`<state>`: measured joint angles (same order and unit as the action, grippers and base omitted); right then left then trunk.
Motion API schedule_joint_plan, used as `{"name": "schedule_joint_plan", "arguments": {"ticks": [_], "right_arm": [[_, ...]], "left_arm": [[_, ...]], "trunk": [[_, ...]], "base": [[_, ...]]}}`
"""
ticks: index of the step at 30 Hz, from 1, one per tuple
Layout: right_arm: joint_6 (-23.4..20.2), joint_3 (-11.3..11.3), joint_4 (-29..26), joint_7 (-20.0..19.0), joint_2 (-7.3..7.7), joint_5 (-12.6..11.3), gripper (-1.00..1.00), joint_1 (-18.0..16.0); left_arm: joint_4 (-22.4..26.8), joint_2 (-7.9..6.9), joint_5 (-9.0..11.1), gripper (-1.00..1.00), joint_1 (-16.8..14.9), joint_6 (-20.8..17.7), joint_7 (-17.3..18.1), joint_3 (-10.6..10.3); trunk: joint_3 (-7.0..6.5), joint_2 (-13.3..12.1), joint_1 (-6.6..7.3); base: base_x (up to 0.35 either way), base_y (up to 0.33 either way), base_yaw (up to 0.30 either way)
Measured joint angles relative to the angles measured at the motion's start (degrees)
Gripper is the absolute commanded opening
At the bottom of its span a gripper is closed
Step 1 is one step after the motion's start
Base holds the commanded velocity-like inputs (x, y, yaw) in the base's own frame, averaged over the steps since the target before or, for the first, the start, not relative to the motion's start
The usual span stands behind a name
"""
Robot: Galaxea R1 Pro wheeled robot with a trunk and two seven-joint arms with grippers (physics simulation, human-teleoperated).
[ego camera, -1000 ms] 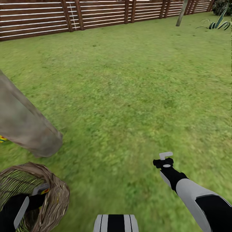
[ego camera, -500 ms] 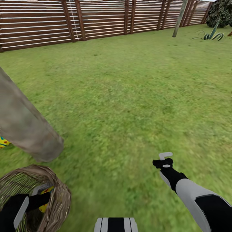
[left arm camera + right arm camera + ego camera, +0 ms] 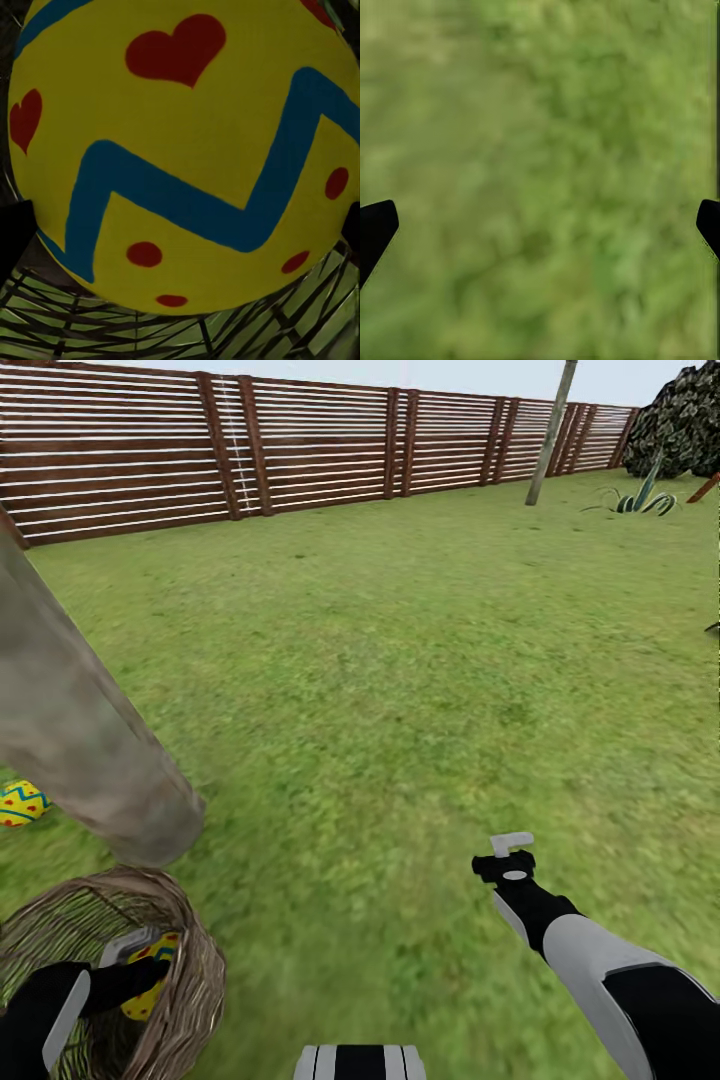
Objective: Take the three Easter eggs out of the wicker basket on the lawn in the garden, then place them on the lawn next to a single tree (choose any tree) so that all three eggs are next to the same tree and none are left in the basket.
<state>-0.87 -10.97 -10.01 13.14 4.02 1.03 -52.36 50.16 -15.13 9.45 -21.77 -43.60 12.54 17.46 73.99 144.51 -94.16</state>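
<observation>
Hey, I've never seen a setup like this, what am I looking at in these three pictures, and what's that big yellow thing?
It is a simulated two-armed robot in a fenced garden. The wide picture comes from its head, looking down over both arms. The left gripper reaches into a wicker basket and is open around a yellow Easter egg. The yellow close-up is that egg, seen by the left wrist camera. The blurry green picture is the right wrist camera facing the lawn, with the right gripper open and empty over the grass. Another egg lies on the lawn beside the tree trunk.
</observation>
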Motion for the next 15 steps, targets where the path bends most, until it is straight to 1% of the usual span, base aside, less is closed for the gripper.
{"name": "schedule_joint_plan", "arguments": {"ticks": [9,11,13,15], "right_arm": [[-0.09,0.0,0.2,0.0,-0.28,0.01,1.0,0.0],[-1.23,-0.09,0.51,0.02,-0.75,0.08,1.0,0.0],[-4.0,-1.2,0.39,0.07,-1.63,0.09,1.0,-0.02],[-4.79,-2.12,0.46,0.15,-2.81,0.11,1.0,-0.02]], "left_arm": [[-0.26,0.0,0.0,-1.0,0.0,0.0,0.0,-0.01],[-0.27,0.0,-0.02,-1.0,0.0,0.0,0.0,-0.01],[-0.29,0.0,-0.23,-1.0,0.01,0.02,-0.04,-0.01],[-0.28,0.0,-0.22,-1.0,0.0,0.02,-0.03,-0.01]], "trunk": [[-1.99,-0.12,0.23],[-2.44,-0.15,0.28],[-2.88,-0.17,0.33],[-3.33,-0.2,0.39]], "base": [[0.0,0.0,0.0],[0.0,0.0,0.0],[0.0,0.0,0.0],[0.0,0.0,0.0]]}}
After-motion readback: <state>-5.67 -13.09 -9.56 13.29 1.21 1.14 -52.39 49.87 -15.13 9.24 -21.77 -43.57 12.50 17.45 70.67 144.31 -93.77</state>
